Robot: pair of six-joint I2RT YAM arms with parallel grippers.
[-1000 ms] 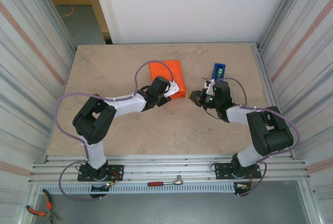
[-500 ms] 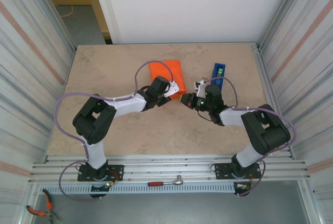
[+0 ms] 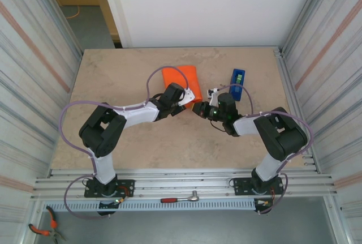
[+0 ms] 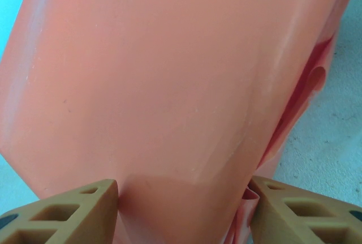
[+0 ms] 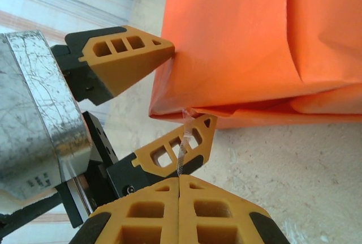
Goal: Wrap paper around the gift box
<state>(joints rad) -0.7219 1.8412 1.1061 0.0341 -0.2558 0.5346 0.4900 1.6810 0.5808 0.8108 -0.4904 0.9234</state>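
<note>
Step, as I read it: taping the fold shut. Paper (image 3: 180,75) sits mid-worktop (image 3: 124,74), already folded into an orange bundle. The box is hidden, presumably inside the bundle, since nothing pink shows. Left tool (image 4: 184,184) is half-wide and clamps the near end of the bundle, one finger against each side, pinning the flap. Right tool (image 5: 179,183) is fully closed and pinches a thin clear tape (image 5: 182,142) strip that runs up to the bundle's lower corner, beside the left tool's lower finger. To do it well, hold the left clamp steady so the flap does not spring. Bring the strip across the seam rather than along the edge. Lay it flat on the paper and press it down before letting go, or it sticks to the pads. Avoid bumping the left fingers, since the two tools are very near each other. Containers: the bundle's contents cannot be confirmed. The blue dispenser (image 3: 237,77) stands just right of the tools, and whether a roll is in it is too small to tell.
</note>
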